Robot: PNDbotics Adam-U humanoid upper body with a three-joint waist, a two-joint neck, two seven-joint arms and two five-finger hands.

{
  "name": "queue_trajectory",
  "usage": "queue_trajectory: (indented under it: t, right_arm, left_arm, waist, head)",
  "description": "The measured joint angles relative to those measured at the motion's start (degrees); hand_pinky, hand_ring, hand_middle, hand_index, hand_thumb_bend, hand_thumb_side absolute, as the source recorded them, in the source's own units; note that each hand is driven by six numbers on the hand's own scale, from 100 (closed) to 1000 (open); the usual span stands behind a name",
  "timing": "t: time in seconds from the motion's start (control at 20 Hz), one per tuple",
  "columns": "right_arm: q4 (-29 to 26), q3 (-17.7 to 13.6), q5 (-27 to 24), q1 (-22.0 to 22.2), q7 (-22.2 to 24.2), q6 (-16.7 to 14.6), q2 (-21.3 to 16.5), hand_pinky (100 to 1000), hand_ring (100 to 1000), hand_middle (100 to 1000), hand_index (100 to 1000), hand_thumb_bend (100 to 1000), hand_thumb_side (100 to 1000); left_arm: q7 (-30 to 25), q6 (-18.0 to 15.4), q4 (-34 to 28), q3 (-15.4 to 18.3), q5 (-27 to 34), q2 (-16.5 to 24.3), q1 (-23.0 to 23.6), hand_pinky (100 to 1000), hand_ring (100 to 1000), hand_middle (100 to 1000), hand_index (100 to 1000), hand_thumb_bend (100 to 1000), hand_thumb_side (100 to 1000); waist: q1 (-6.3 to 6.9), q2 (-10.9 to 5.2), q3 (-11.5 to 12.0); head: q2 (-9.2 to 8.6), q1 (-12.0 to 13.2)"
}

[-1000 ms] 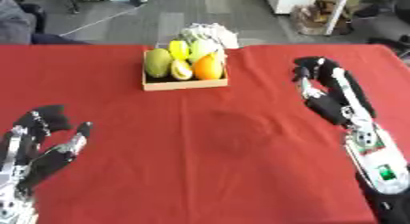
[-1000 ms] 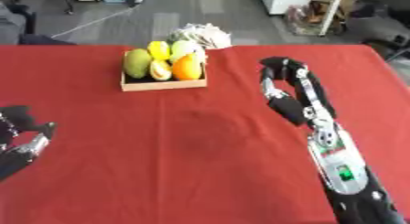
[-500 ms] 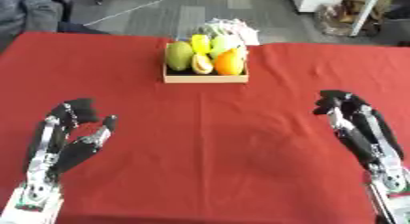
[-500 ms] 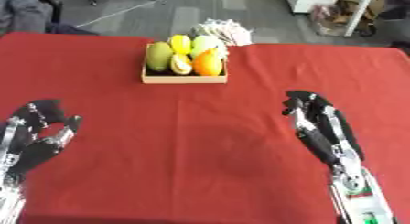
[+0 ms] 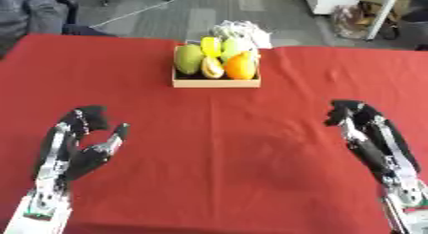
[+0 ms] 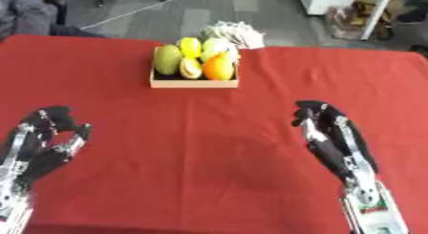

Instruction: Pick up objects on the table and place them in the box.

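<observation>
Hovering above the red bench (image 5: 217, 147), the left robot hand (image 5: 80, 149) shows at the lower left with fingers relaxed and thumb apart, holding nothing. The right robot hand (image 6: 330, 137) shows at the lower right, fingers loosely bent at the tips, also holding nothing. Well apart from both, at the far middle of the bench, stands the box (image 5: 216, 80), filled with green, yellow and orange fruit (image 5: 213, 61). Just behind the box lies a pale crumpled thing (image 5: 238, 30).
</observation>
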Motion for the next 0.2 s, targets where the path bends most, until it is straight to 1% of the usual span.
queue_trajectory:
  t: [0.2]
  right_arm:
    - [0.0, 0.0, 0.1, 0.0, -0.2, 0.2, 0.0, 702, 577, 574, 728, 100, 489]
  left_arm:
    - [0.0, 0.0, 0.0, -0.3, 0.0, 0.0, 0.0, 759, 569, 527, 697, 513, 215]
  waist:
    - [0.0, 0.0, -0.1]
  head:
    - [0.0, -0.4]
